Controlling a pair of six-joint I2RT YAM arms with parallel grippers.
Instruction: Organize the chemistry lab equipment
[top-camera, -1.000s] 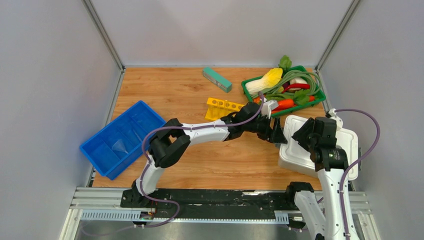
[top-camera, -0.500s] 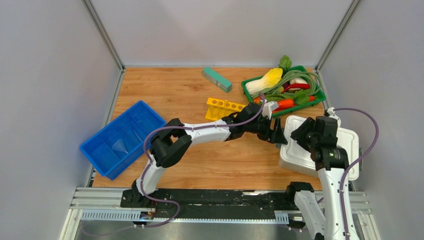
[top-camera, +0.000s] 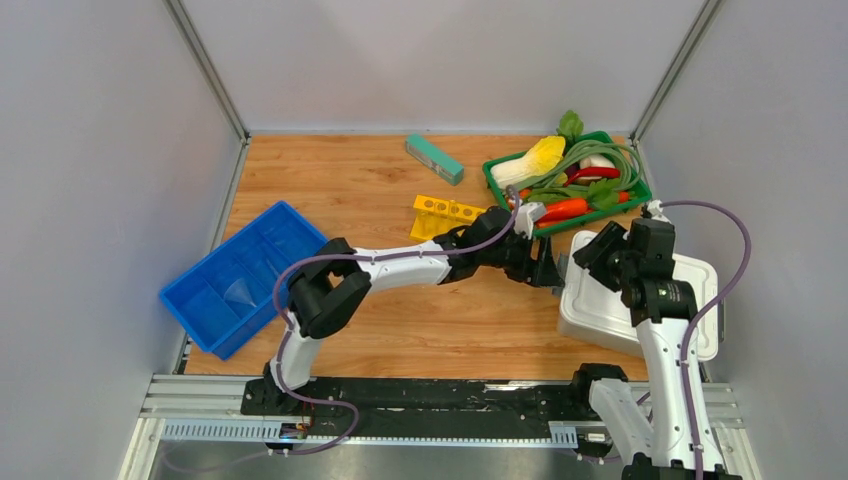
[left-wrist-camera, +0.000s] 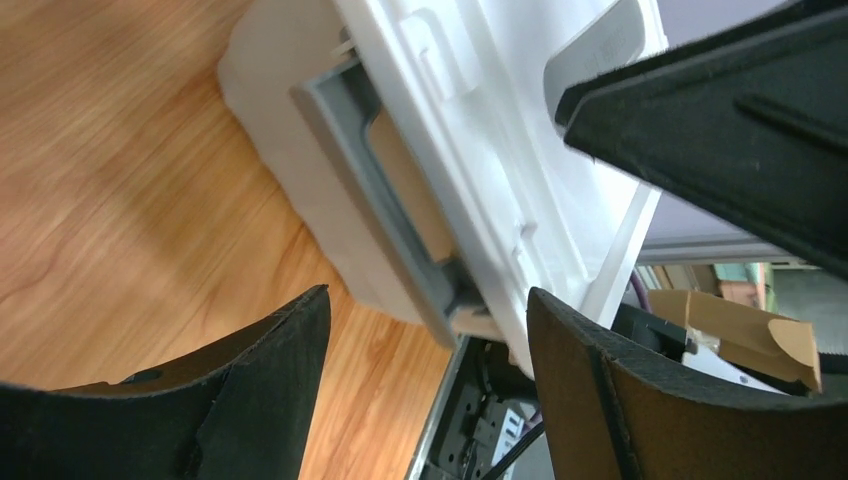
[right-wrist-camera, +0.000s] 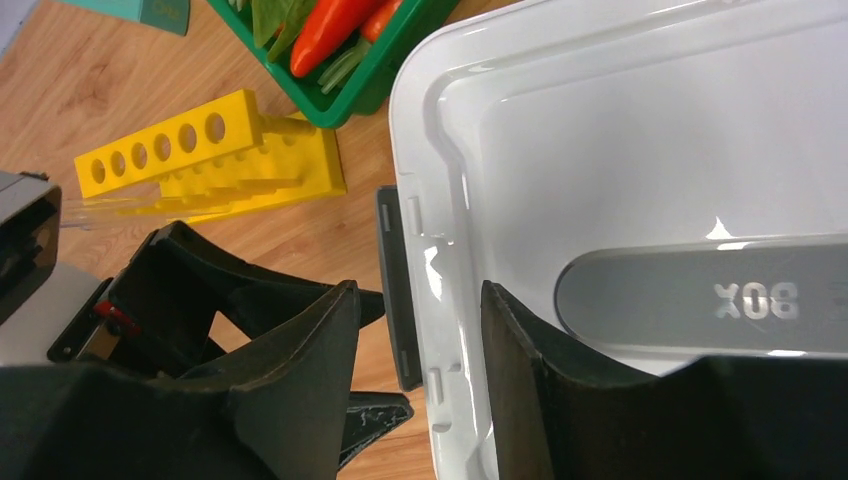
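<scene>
Unseen interior of white box (top-camera: 590, 318)

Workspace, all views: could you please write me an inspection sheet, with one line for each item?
Surface: wooden table, no spill or damage seen.
Job's things: yellow holed rack at the far middle; blue tray at the left with a clear item inside, perhaps a funnel; white box at the right, lid on, with a grey latch.
Clutter: teal block and green basket of toy vegetables at the far side.
End effectors: left end effector open, jaws either side of the latch; right end effector open above the lid edge beside that latch, holding nothing.
Cables: purple cables loop along both arms; no snag seen.
Surroundings: grey walls; metal rail at the near edge.
</scene>
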